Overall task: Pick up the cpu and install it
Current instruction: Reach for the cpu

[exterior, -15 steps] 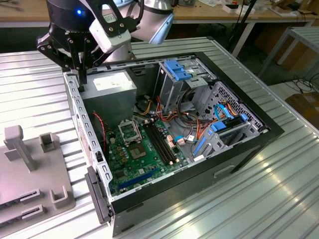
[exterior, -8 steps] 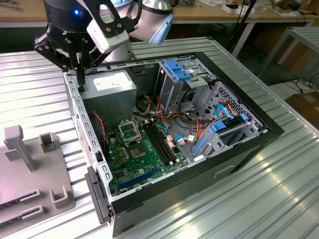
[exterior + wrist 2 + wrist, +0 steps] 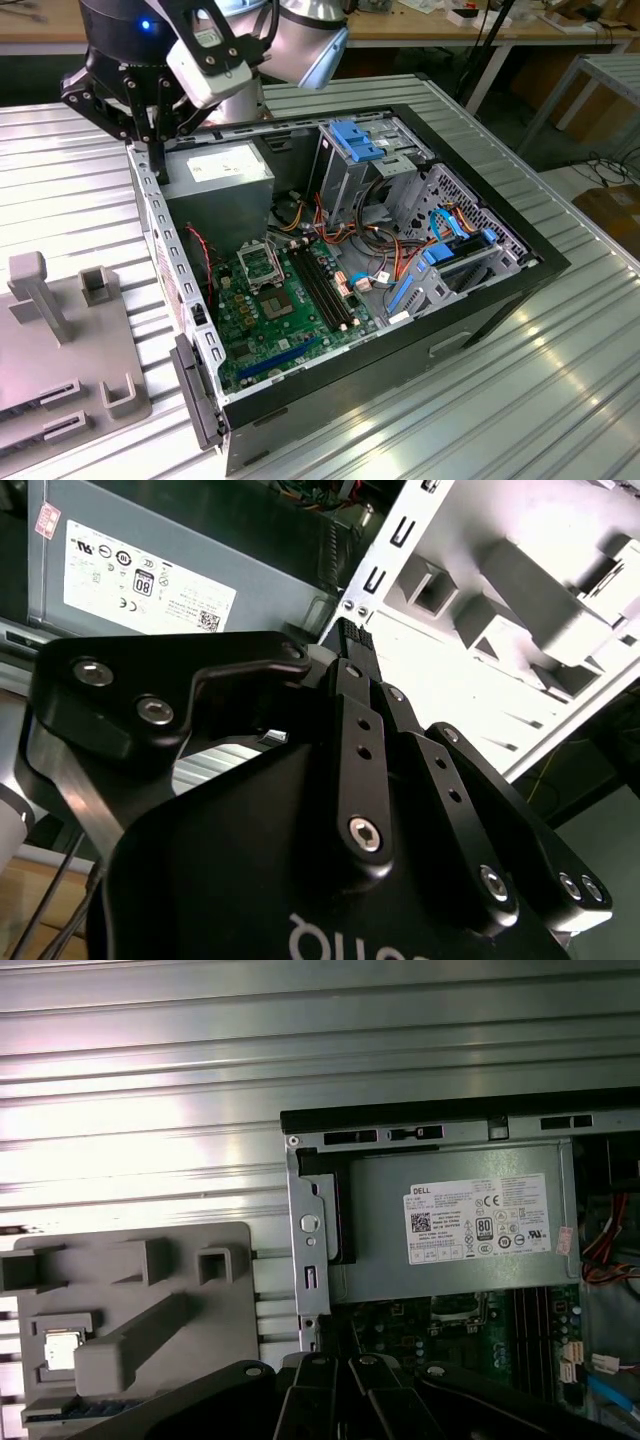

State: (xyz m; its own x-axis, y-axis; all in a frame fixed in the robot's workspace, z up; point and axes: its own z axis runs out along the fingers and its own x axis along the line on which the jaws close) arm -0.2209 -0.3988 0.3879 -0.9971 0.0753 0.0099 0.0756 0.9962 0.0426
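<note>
- The tool hangs above the rim of the computer case, close to the power supply. Its fingers look clenched together with nothing between them.
- The cpu appears to be the small pale square lying flat in a pocket of the grey fixture. It sits on the side of the fixture away from the case, well apart from the tool.
- The fixture rests on the ribbed metal surface just beside the case, on the exterior view's left.
- The step in hand is judged to be the reach for the cpu, with nothing yet picked up.
- To do it well, the fingers would need to part before descending and come down square over the pocket. They should grip the chip by two opposite edges and lift it straight up, so it does not scrape the pocket walls or tilt.
- The raised posts of the fixture stand near the pocket and call for a clean vertical approach.
- The socket sits on the motherboard, below the power supply. Whether its retaining frame is open is hard to make out.
- The cpu's orientation mark is too small to tell.
- In both wrist views the tool's own body covers much of the fingers.
- The exterior view cuts the fixture off at its left edge.
</note>
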